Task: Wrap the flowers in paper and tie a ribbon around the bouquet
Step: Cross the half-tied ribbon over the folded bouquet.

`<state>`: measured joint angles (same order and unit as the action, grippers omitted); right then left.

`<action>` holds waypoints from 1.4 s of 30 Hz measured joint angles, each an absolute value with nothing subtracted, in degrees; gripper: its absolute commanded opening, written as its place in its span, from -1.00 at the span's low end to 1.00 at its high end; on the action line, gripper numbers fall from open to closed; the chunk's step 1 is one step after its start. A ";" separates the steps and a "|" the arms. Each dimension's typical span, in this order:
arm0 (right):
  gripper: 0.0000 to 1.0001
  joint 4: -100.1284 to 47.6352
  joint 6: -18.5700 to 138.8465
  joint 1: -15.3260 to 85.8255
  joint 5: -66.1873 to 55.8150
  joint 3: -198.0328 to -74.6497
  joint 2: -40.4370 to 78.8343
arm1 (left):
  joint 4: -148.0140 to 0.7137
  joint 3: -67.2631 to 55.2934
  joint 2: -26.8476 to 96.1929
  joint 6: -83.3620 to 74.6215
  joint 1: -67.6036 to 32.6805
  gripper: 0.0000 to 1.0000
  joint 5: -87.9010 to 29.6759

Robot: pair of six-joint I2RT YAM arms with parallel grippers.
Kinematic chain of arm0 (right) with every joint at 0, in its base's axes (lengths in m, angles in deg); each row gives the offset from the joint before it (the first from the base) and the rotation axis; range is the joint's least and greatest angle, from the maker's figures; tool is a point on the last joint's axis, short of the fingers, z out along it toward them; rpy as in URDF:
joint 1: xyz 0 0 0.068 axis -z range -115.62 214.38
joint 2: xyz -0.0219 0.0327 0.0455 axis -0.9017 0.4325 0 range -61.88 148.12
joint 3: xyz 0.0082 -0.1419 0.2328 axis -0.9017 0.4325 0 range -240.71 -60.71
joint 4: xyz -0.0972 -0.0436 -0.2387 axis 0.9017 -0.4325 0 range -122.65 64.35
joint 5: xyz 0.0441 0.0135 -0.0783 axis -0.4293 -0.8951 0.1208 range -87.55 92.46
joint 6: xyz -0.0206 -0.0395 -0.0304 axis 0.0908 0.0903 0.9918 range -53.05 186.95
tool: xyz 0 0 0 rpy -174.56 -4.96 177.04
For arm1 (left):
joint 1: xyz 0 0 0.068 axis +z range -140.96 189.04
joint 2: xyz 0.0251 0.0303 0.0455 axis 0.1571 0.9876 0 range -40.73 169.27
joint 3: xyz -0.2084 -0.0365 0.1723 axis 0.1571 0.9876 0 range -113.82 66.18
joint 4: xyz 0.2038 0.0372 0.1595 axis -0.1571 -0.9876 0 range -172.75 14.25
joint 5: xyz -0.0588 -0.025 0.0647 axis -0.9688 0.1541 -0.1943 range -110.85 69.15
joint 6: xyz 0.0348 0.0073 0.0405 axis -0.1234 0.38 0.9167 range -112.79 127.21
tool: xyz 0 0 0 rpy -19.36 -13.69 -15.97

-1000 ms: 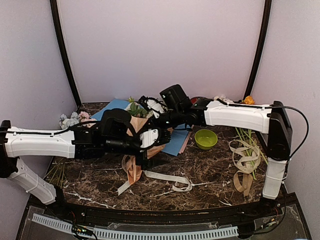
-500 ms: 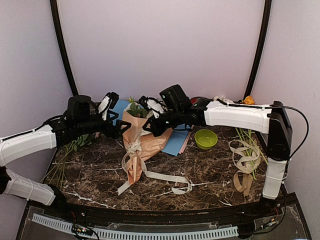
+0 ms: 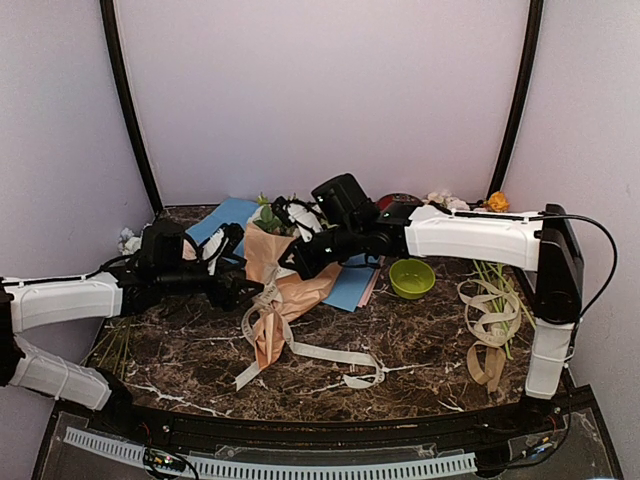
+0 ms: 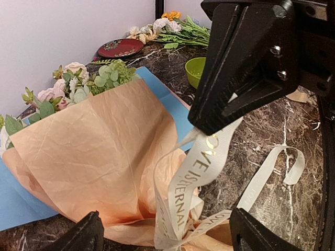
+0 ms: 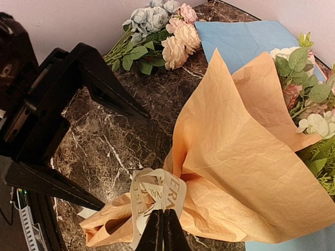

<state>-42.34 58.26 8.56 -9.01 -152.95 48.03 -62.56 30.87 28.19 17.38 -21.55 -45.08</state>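
At the centre of the dark marble table (image 3: pixel 420 340), the right gripper (image 5: pixel 162 222) is closed tight on a raised loop of the long cream ribbon with dark printed lettering (image 4: pixel 194 170). Note that the pinch sits just above the narrow part of the bouquet (image 3: pixel 288 292).

Observe the left gripper (image 4: pixel 168 230) just beside that same spot, on the bouquet's left. Its jaws stand wide apart and hold nothing. You cannot tell whether either finger touches the wrapping.

Check the ribbon: it circles the narrow part of the cone, and its flat tails trail across the marble toward the near edge.

Check the creased tan kraft-like paper (image 4: pixel 99 157): it forms a cone lying on its side, with the point toward the near edge. The pale pink and cream flowers with green leaves (image 4: pixel 78 86) show from the wide, far end.

Beyond the bouquet, note the following:
- A light blue sheet (image 5: pixel 246 36) lies under the cone's wide end.
- A small green bowl (image 3: pixel 411 277) stands to the right.
- A loose bunch with blue blooms (image 5: pixel 152 15) lies at the far left.
- A red plate (image 4: pixel 118 48) sits at the back.
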 measured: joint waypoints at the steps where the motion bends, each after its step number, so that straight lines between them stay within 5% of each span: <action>1: -1.00 -42.23 57.91 8.46 -9.05 -152.95 48.03 | -61.99 30.46 29.13 18.15 -21.55 0.69 -45.10; 11: -1.00 -40.39 55.84 7.36 -9.36 -152.98 48.03 | -58.72 28.82 35.34 22.08 -21.55 0.69 -48.05; 16: -1.00 -40.18 55.47 6.53 -9.84 -154.11 48.03 | -57.12 28.62 36.89 22.61 -21.55 0.50 -47.16; 23: -1.00 -38.67 54.46 6.14 -10.85 -155.40 48.09 | -54.17 28.62 37.15 21.89 -21.55 -0.09 -49.34; 28: -1.00 -38.56 54.42 6.14 -10.91 -156.45 48.51 | -52.27 28.62 37.11 21.60 -21.57 -0.32 -52.01; 34: -1.00 -38.43 54.44 6.14 -11.06 -157.52 50.01 | -52.01 28.67 36.74 19.50 -21.57 -0.99 -53.82; 38: -1.00 -38.86 54.90 6.14 -11.04 -158.22 50.85 | -52.31 29.02 34.88 17.78 -21.57 -1.00 -52.86; 42: -0.67 -40.24 56.28 6.58 -10.95 -160.41 51.54 | -52.07 30.57 31.95 14.94 -21.62 -1.00 -49.65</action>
